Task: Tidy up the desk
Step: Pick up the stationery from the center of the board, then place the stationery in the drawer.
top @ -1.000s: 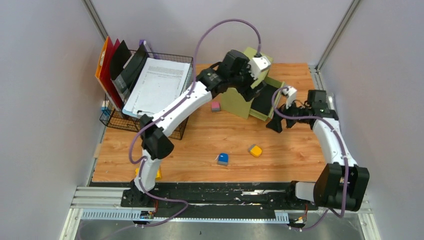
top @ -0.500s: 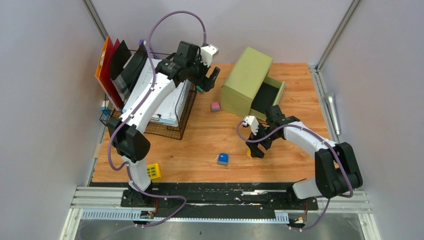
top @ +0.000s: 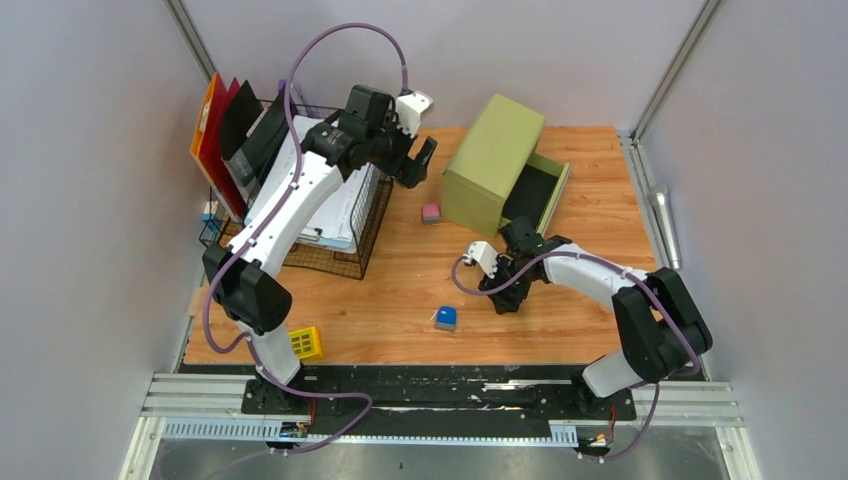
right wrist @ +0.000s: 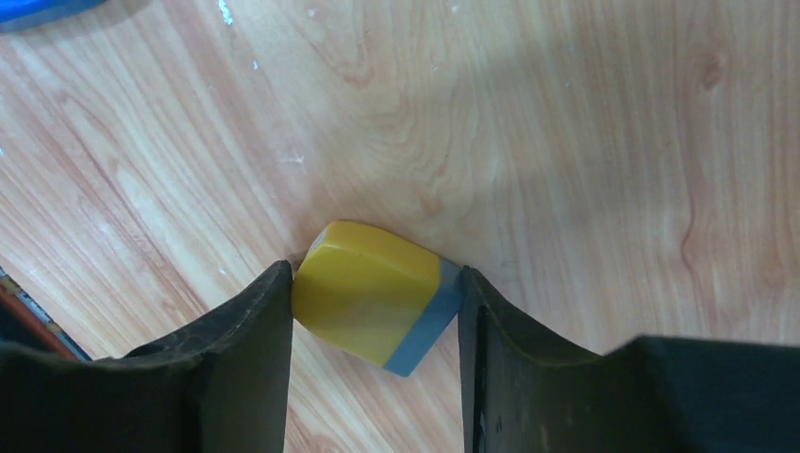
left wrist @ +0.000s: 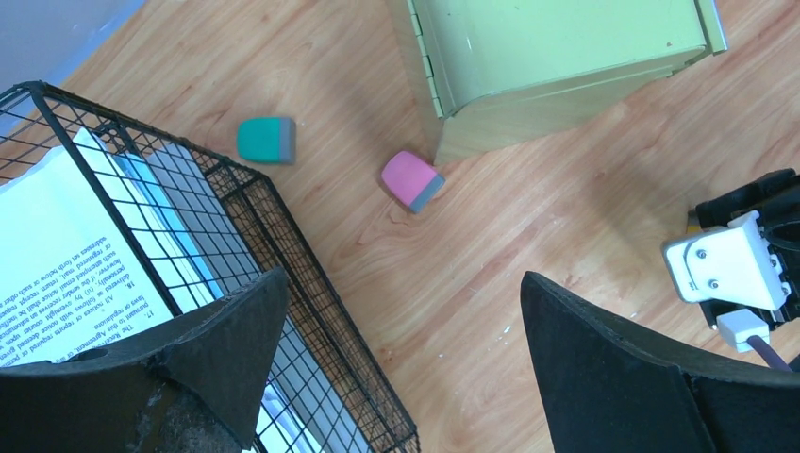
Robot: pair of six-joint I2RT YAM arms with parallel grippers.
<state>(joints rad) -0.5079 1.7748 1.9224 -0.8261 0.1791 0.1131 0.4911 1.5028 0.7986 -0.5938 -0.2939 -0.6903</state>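
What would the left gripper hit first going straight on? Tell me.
The left gripper would probably meet the bare desk just short of the pink eraser, beside the wire basket; depth is unclear.

Between the wire basket (top: pixel 372 225) and the green cabinet (top: pixel 490 160) runs a lane of bare desk (top: pixel 400 285), narrowed by 2 things: a teal eraser (left wrist: pixel 266 139) near the basket's corner and a pink eraser (top: pixel 431 212) just beside the cabinet. Its open drawer (top: pixel 535 195) is unblocked from above. The right arm (top: pixel 590 272) lies across the desk before the drawer. A blue eraser (top: pixel 446 318) sits near the right tool (right wrist: pixel 375 274), whose gap a yellow eraser (right wrist: pixel 363 293) fills.
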